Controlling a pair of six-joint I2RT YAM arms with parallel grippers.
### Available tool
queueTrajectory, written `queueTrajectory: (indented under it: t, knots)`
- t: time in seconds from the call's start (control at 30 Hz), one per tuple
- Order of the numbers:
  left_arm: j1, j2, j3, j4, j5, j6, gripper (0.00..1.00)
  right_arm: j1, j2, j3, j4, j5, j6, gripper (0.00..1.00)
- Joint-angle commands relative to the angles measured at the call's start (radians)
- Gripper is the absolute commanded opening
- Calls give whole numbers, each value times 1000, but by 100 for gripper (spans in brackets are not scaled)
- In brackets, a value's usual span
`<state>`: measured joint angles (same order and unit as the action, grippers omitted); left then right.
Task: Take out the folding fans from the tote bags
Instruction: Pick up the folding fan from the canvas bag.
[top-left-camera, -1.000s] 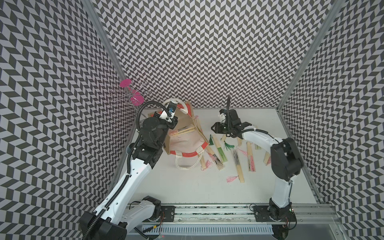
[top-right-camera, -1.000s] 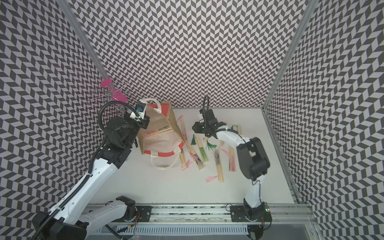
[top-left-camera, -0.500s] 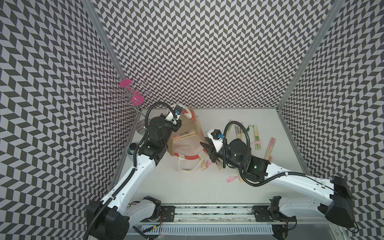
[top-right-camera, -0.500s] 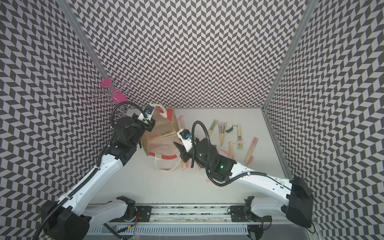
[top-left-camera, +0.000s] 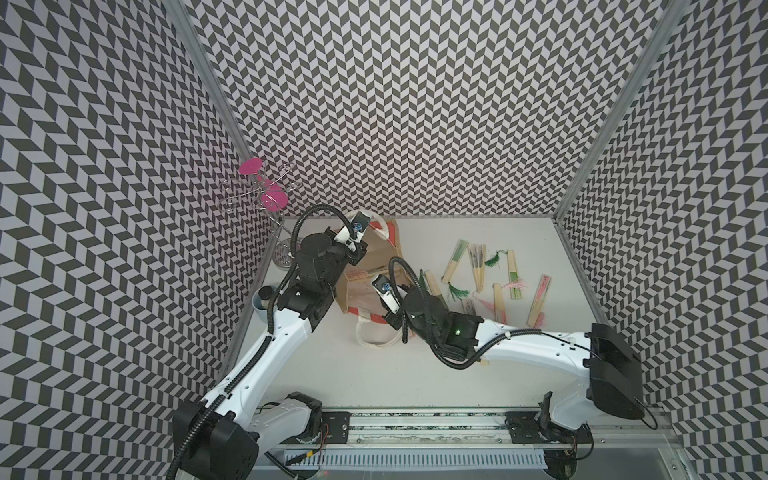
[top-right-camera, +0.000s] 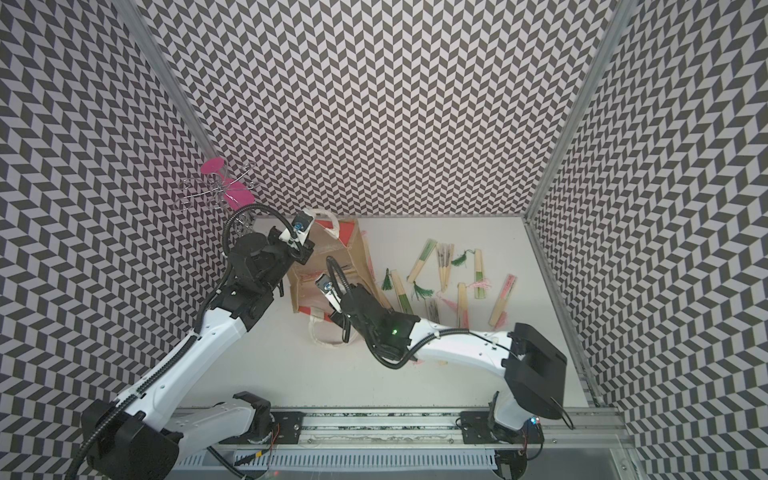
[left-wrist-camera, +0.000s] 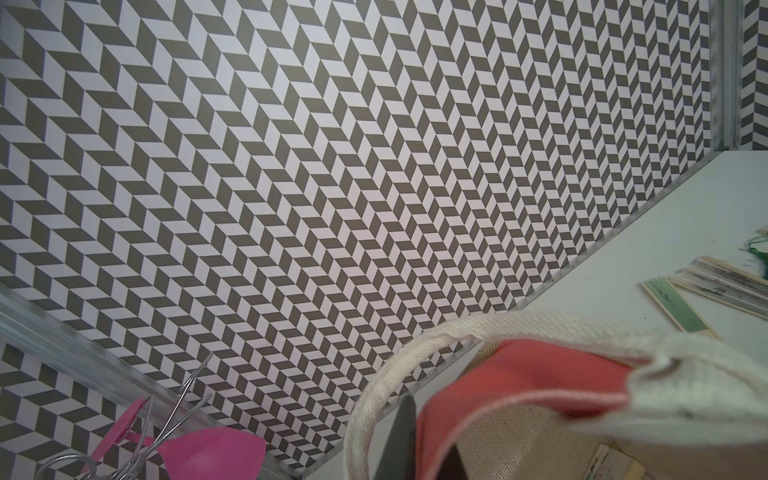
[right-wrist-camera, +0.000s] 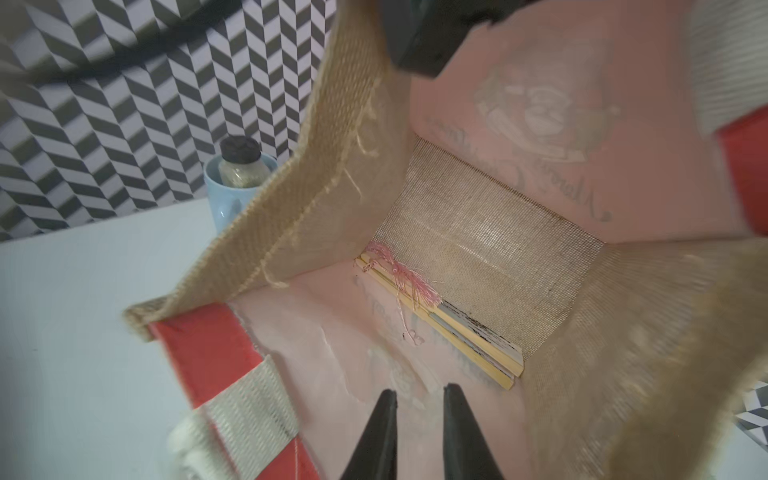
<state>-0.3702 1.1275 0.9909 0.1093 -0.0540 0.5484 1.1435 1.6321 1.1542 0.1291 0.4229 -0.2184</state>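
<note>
The tote bag (top-left-camera: 370, 266) (top-right-camera: 328, 270) stands upright at the back left, mouth facing up, in both top views. My left gripper (top-left-camera: 360, 249) (left-wrist-camera: 428, 449) is shut on its red-orange rim beside a cream handle (left-wrist-camera: 374, 399). My right gripper (right-wrist-camera: 419, 390) (top-left-camera: 391, 327) is open at the bag's mouth, nothing between its fingers. Inside the bag, two folding fans (right-wrist-camera: 440, 320) with a pink tassel lie along the bottom edge. Several folding fans (top-left-camera: 478, 270) (top-right-camera: 444, 266) lie spread on the table to the right of the bag.
A light blue mug (right-wrist-camera: 232, 187) (top-left-camera: 262, 299) holding a dark-capped bottle stands by the left wall, close to the bag. A wire stand with pink discs (top-left-camera: 266, 195) (left-wrist-camera: 208, 453) stands in the back left corner. Patterned walls close in three sides.
My right arm has swung from the loose fans at the back over to the bag's mouth, and its jaws have narrowed. The left gripper keeps its hold on the rim, and the bag has shifted slightly.
</note>
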Motion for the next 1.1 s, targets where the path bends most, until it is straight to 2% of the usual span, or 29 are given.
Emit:
queueTrajectory:
  t: [0.0, 0.13, 0.3, 0.5, 0.7, 0.9, 1.07]
  knots:
    - [-16, -46, 5, 53, 22, 34, 0, 4, 66, 72, -34, 51, -27, 23]
    - [-24, -77, -3, 59, 53, 45, 0, 2, 160, 113, -33, 102, -47, 23]
    - [-27, -170, -84, 118, 230, 100, 0, -14, 257, 177, -61, 129, -56, 24]
    - [-27, -261, -127, 144, 356, 132, 0, -46, 316, 228, -99, 136, -54, 27]
    - [-29, -287, -117, 139, 378, 131, 0, -75, 364, 263, -139, 175, -50, 30]
    - [-30, -291, -93, 121, 391, 131, 0, -102, 399, 300, -181, 267, -26, 30]
    - [-30, -278, -93, 123, 398, 133, 0, -102, 375, 287, -96, 384, -29, 29]
